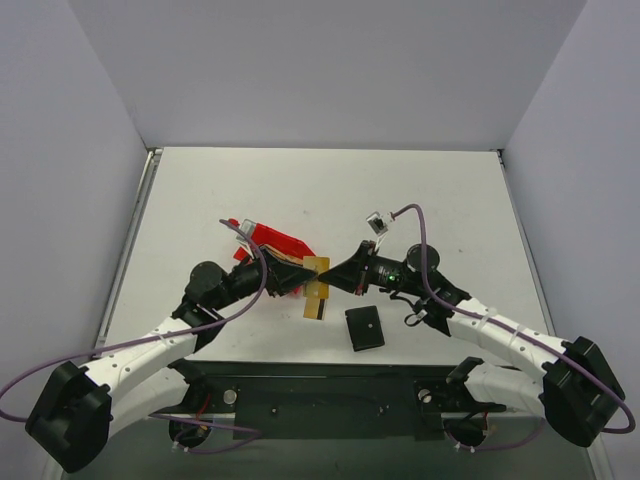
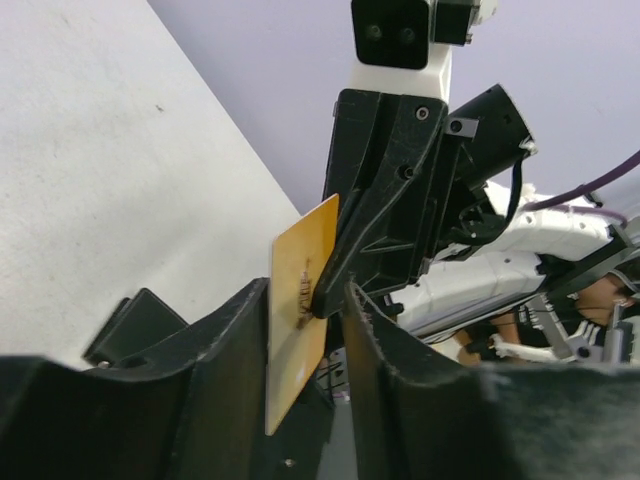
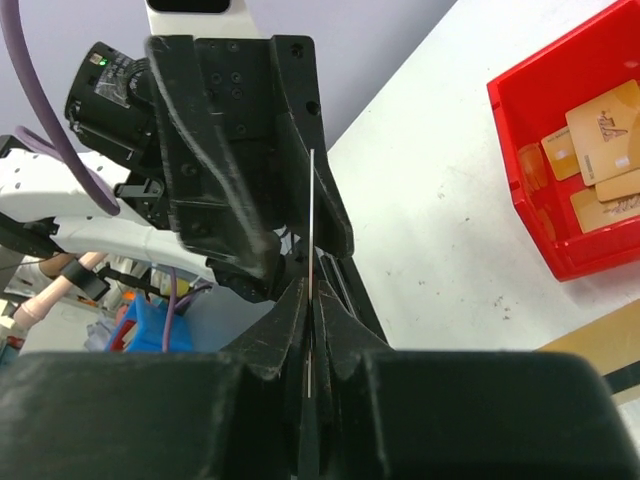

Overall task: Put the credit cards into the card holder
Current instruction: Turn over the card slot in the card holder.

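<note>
Plain grey walls (image 1: 300, 60) box in a white tabletop (image 1: 420, 200), and both arms meet in the air above its middle. My worry is the handover: the right gripper (image 3: 312, 300) is clamped on one edge of a credit card (image 2: 305, 240), while the left gripper (image 1: 300, 277) stands narrowly parted around it, so I judge that thin pinch could let it swivel or drop. The card holder (image 1: 365, 328) lies flat near the tabletop's near edge, apart from both grippers. More cards (image 3: 605, 125) sit in the red bin (image 3: 520, 170), left of the middle
</note>
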Available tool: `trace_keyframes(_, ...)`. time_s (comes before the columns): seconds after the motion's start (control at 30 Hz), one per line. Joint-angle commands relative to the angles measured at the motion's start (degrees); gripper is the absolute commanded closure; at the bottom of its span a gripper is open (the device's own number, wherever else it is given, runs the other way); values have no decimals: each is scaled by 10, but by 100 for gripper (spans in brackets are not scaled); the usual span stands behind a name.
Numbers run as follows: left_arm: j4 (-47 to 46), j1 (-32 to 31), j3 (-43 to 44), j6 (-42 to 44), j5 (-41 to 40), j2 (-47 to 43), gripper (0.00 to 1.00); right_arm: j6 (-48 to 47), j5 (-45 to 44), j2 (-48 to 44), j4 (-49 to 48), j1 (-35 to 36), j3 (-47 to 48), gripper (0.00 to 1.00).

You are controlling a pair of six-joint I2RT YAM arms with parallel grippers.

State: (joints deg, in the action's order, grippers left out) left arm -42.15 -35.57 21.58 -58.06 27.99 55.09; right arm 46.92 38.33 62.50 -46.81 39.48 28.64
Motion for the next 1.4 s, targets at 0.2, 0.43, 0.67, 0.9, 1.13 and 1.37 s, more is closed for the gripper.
trace_keyframes(0.2,7,28,12,15,-16,-13,24,-90,-115,-96,208,-7,30,100)
trace_keyframes(0.43,125,29,36,94,-48,2,24,-147,-289,-157,459,-19,55,100)
trace_keyframes(0.67,131,28,33,101,-47,34,24,-108,-444,-213,604,-22,20,100)
trace_keyframes(0.9,140,28,32,108,-59,46,24,-111,-508,-246,670,-26,13,100)
trace_keyframes(1.13,133,28,43,103,-52,74,25,-100,-485,-117,740,-55,68,100)
trace_keyframes(1.37,131,28,43,101,-46,85,27,-113,-432,-94,717,-61,63,100)
